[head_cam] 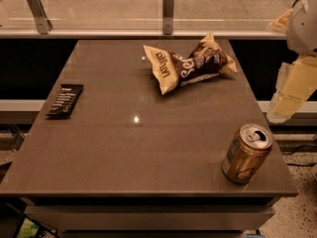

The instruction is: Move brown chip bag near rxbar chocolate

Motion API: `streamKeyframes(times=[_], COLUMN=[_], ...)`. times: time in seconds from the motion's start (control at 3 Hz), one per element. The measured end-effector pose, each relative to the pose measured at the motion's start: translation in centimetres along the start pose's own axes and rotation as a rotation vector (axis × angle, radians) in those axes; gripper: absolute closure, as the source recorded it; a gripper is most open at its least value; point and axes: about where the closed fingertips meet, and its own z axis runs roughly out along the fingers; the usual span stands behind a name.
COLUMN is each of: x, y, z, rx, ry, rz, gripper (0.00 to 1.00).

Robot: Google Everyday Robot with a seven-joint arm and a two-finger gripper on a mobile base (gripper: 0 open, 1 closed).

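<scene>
Progress is none so far: the chip bag (185,66) lies far right on the table (148,152), well apart from the rxbar (65,99) at the left edge. The gripper (292,90) hangs beside the table's right side, away from the bag; it is open. The whole move is left.

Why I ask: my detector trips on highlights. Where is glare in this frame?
Camera view: dim, warm light; a glare spot on the grey-brown tabletop, left of centre; sheen on the glossy dark-brown chip bag and the gold drink can; the small flat black bar wrapper reflects little; the pale gripper, beyond the table's right edge, is brightly lit.
</scene>
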Motion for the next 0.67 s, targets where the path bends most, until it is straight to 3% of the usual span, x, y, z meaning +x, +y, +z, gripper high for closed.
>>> streamKeyframes(times=[0.67], x=[-1.78], y=[-1.76], z=[1.13], rx=[0.05], ry=[0.019], rz=[-0.048], gripper=[0.0])
